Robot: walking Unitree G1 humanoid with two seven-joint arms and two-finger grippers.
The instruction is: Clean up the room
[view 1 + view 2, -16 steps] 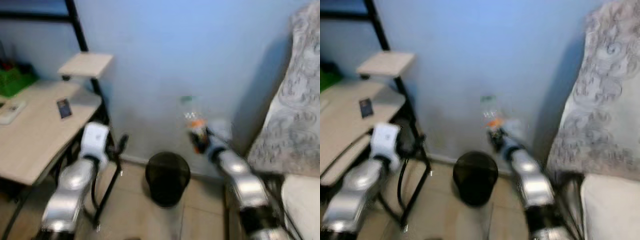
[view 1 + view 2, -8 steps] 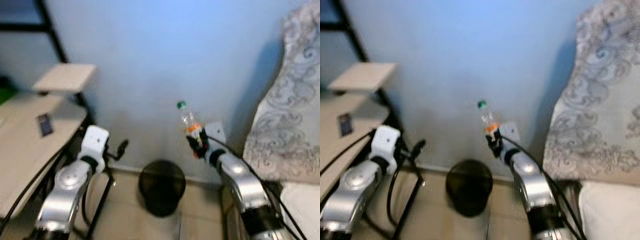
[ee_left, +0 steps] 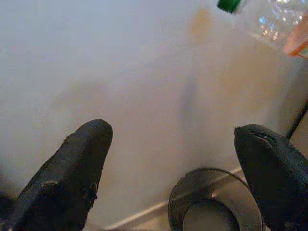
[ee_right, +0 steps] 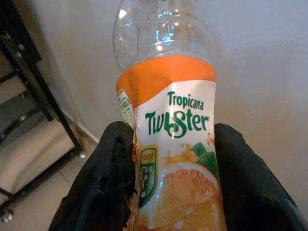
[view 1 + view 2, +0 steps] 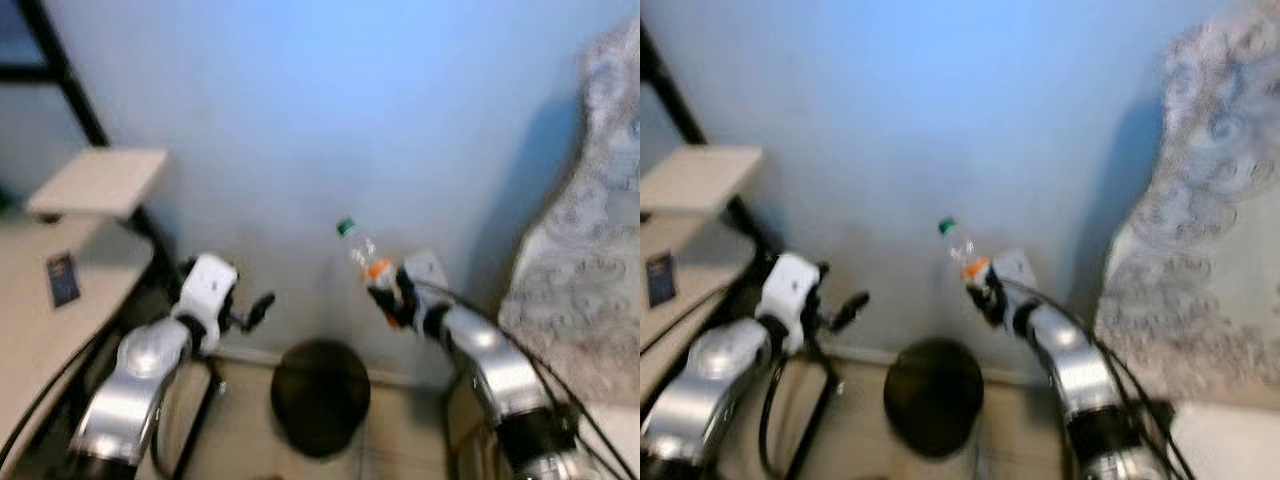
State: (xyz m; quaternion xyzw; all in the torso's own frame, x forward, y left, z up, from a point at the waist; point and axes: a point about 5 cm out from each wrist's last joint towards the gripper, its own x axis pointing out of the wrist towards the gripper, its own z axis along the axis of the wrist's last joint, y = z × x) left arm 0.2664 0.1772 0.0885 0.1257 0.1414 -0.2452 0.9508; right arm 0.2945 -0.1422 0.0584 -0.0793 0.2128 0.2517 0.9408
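Starting at the far left, a light wooden desk (image 5: 40, 320) is seen with a small dark card (image 5: 62, 279) lying on it, and a raised wooden shelf (image 5: 98, 183) on a black frame (image 5: 75, 95) is set just behind it. Next to the desk, the left gripper (image 5: 262, 302) is held out in front of a pale blue wall (image 5: 330, 110), its two black fingers (image 3: 72, 178) spread wide apart with nothing between them. Below and between the two arms, a round black waste bin (image 5: 320, 397) is stood on the tiled floor (image 5: 250, 440), close to the wall. Above the bin and slightly to its right, an empty clear plastic bottle (image 4: 171, 125) with a green cap (image 5: 346, 227) and an orange Tropicana Twister label is pinched by the right gripper (image 5: 390, 298), one black finger pressed against each side of the label. The bottle is tilted, its cap leaning toward the robot's left. At the far right, a grey patterned fabric (image 5: 585, 270) is draped downward.
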